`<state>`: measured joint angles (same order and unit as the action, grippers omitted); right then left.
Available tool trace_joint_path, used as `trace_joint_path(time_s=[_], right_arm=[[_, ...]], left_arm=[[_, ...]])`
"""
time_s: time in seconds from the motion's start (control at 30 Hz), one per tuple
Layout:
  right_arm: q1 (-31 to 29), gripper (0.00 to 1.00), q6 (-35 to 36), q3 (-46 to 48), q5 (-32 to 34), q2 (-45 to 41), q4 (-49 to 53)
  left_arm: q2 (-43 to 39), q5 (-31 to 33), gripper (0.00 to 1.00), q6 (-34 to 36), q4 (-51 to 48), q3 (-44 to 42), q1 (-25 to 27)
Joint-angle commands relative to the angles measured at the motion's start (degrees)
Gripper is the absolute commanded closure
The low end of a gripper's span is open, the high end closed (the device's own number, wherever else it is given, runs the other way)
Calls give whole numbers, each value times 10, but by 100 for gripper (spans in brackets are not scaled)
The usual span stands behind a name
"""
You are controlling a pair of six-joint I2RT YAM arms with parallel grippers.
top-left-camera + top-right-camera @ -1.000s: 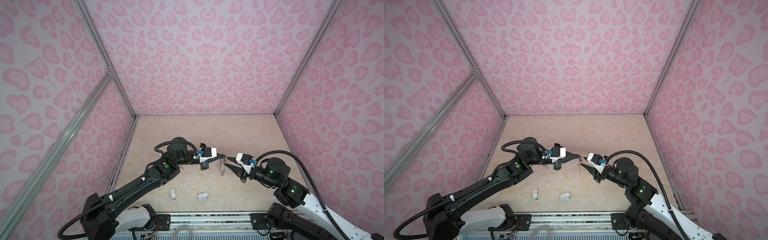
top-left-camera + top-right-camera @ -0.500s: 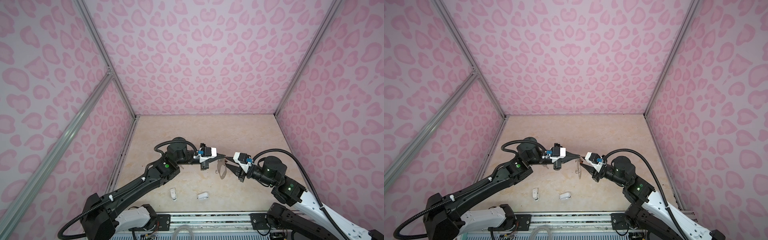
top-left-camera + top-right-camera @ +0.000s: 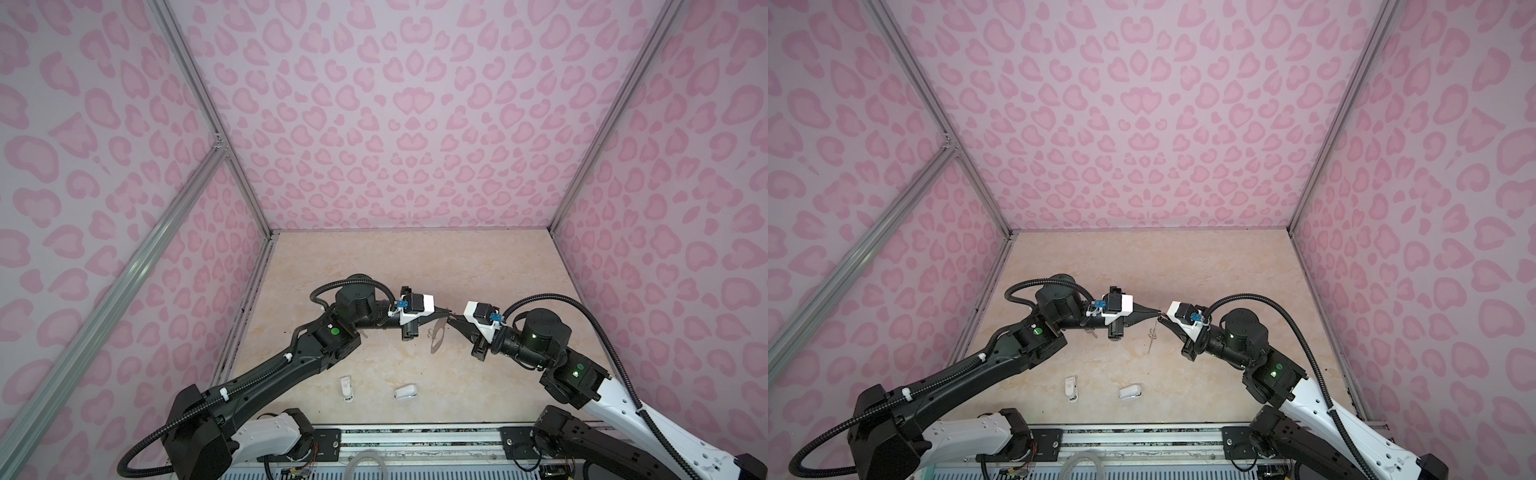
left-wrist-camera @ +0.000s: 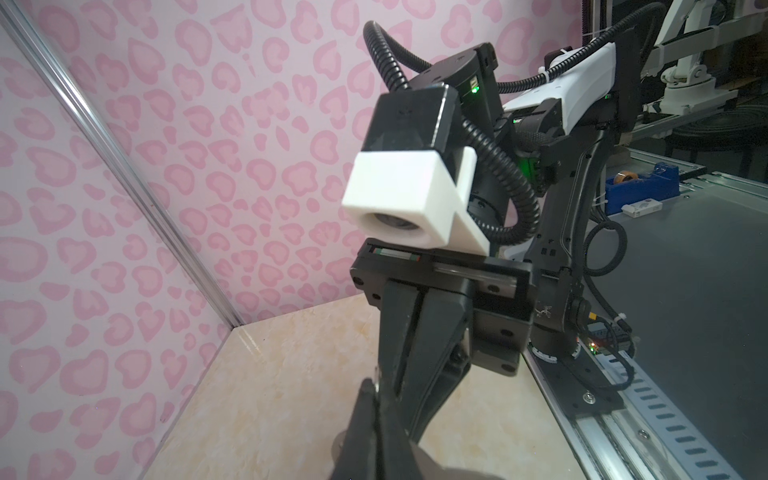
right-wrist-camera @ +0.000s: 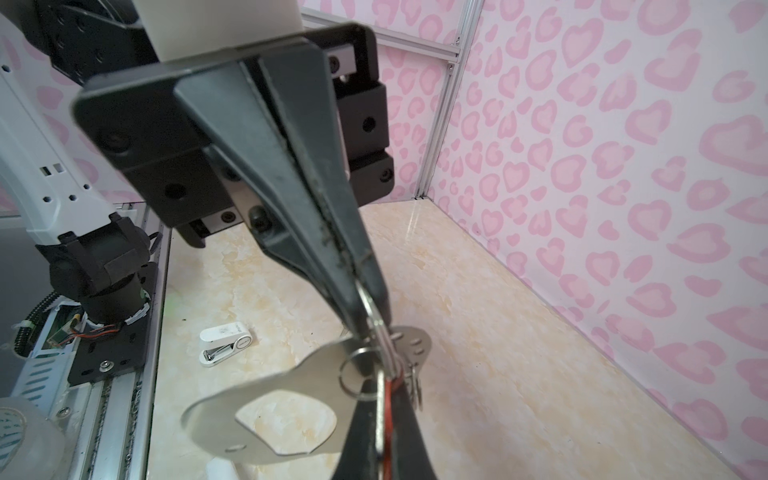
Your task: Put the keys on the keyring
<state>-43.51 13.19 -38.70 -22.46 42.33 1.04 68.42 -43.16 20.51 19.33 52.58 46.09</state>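
The keyring (image 5: 266,399), a flat grey plate with an oval cutout, hangs above the floor from one of its wire rings (image 5: 374,316). My left gripper (image 5: 370,320) is shut on that ring. In both top views the plate (image 3: 436,336) (image 3: 1152,336) dangles below the two meeting tips. My right gripper (image 5: 380,390) is shut on a silver key with an orange-red tag (image 5: 388,399), seen edge-on, its end up against the rings at the plate's edge. In a top view the left gripper (image 3: 445,311) and right gripper (image 3: 452,319) nearly touch tip to tip.
Two small white plastic objects (image 3: 347,388) (image 3: 405,392) lie on the beige floor near the front rail, below the left arm. Pink patterned walls close in three sides. The left wrist view is partly filled by the right arm (image 4: 415,187).
My right gripper has stayed close to the left gripper's tip and the hanging keyring, and its jaws have closed. The left arm has held still.
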Motion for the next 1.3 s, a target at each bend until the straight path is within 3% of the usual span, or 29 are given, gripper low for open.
trace_joint_path(time_s=[0.0,0.57,1.03,1.1,1.17,1.23,1.27], right_arm=[[0,100,16,-13,12,-5,24],[2,100,71,-106,39,29,176],[11,100,116,-188,20,90,284],[11,100,117,-194,15,97,286],[11,100,123,-200,18,104,293],[11,100,133,-207,21,114,301],[11,100,138,-212,22,122,306]], left_arm=[[-4,19,97,17,1,2,-2],[-11,53,97,57,-47,-13,-1],[-24,72,97,64,-54,-46,-2],[-22,76,89,61,-54,-45,-2],[-21,93,73,53,-54,-47,-2],[-23,113,65,38,-44,-57,-10],[-25,120,54,28,-39,-63,-19]])
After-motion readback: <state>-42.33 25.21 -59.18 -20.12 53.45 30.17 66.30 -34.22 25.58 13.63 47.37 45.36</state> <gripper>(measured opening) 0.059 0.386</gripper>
